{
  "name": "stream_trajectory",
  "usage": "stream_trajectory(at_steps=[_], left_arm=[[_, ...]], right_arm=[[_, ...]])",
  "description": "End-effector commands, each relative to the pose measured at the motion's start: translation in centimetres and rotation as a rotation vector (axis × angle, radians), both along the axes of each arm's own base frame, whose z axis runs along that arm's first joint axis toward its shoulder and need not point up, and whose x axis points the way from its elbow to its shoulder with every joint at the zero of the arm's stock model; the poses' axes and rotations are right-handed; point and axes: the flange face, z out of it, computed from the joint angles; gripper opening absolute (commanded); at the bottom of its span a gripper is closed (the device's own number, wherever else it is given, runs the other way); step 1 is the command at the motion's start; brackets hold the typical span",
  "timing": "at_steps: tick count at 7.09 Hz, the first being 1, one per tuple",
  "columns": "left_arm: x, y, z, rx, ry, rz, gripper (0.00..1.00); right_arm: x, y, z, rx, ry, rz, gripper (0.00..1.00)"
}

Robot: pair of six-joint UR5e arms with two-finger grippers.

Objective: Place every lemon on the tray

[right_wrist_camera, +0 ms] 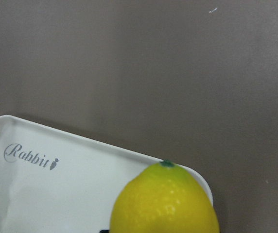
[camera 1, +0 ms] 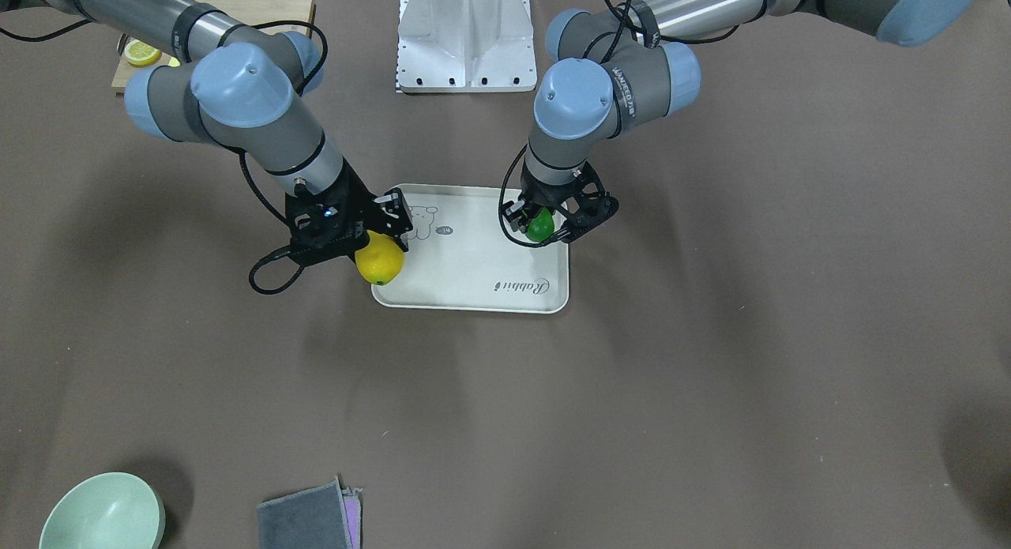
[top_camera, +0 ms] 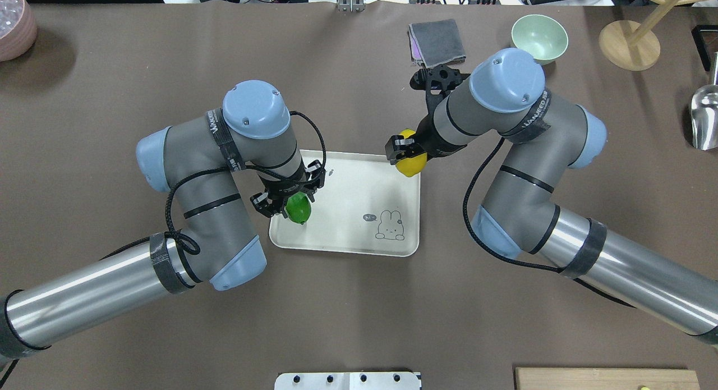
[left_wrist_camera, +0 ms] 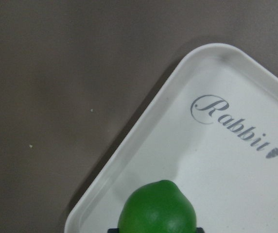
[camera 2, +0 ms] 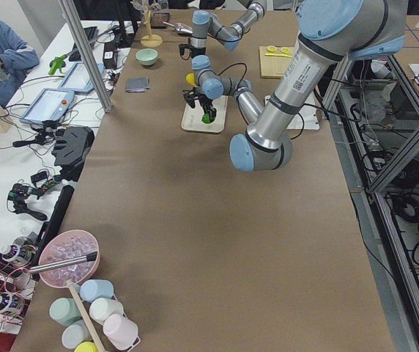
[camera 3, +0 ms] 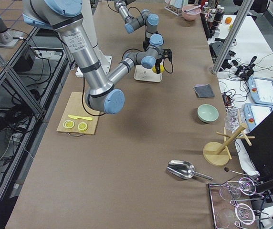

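The cream-white tray with a rabbit drawing lies at the table's middle; it also shows in the front view. My left gripper is letting go of the green lemon over the tray's left edge; the green lemon also shows in the front view and the left wrist view. My right gripper is shut on the yellow lemon over the tray's far right corner; the yellow lemon also shows in the front view and the right wrist view.
A green bowl and a folded grey cloth lie at the far right. A wooden cutting board with lemon slices is near the robot's base on the right side. A wooden stand and a metal scoop are farther right.
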Motion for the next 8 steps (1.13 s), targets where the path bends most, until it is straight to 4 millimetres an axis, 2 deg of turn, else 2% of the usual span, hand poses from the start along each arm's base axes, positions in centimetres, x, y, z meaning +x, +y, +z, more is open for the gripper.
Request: stream_trajectory(at_steps=[1, 2, 3, 4, 5, 6, 7, 8], left_arm=[[0.5, 0.5, 0.0, -0.034, 0.011, -0.031, 0.98], [0.2, 0.7, 0.0, -0.024, 0.015, -0.024, 0.98], [-0.9, 1.2, 0.8, -0.007, 0.016, -0.004, 0.98], [-2.6, 1.6, 2.0, 0.037, 0.009, 0.034, 0.98], [-5.0, 0.9, 2.9, 0.085, -0.015, 0.073, 0.98], [-8.0, 0.2, 4.1, 0.145, -0.046, 0.129, 0.98], [-11.6, -0.5, 6.6, 0.195, -0.063, 0.173, 0.98], [-15.3, -0.6, 10.8, 0.195, -0.062, 0.217, 0.98]], right_arm=[[-3.9, 1.9, 0.7, 0.008, 0.01, -0.032, 0.0], [-4.8, 1.8, 1.9, 0.007, 0.01, -0.04, 0.0], [-5.7, 2.6, 2.0, 0.009, 0.005, -0.056, 0.0], [-6.1, 2.9, 2.1, -0.016, 0.002, -0.048, 0.0], [-6.2, 2.9, 1.4, -0.032, -0.009, -0.039, 0.0], [-6.5, 3.2, 1.3, -0.054, -0.011, -0.031, 0.99], [-6.5, 3.2, 1.0, -0.055, -0.01, -0.029, 1.0], [-6.5, 3.2, 1.0, -0.054, -0.009, -0.03, 1.0]])
